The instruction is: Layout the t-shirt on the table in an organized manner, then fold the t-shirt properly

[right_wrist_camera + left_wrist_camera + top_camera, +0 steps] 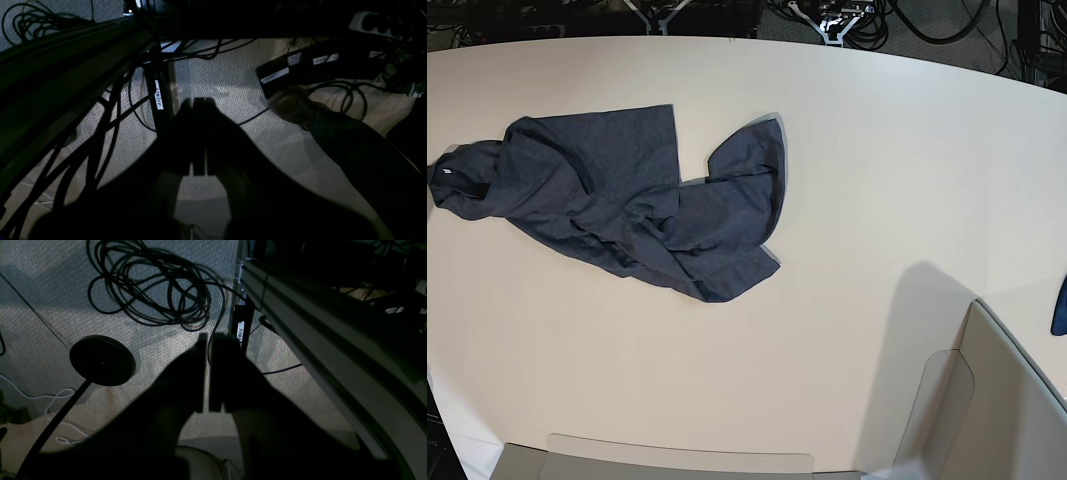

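Observation:
The dark navy-grey t-shirt lies crumpled on the left half of the off-white table in the base view, its small white neck label at the far left. Both grippers' ends show at the top edge of that view. My left gripper is shut with nothing between its fingers and hangs over carpeted floor beside the table frame. My right gripper is also shut and empty, pointing down at the floor under the table.
Grey-beige box walls rise at the table's front right and front edge. A blue cloth scrap peeks in at the right edge. On the floor lie coiled black cables, a round black stand base and labelled power bricks.

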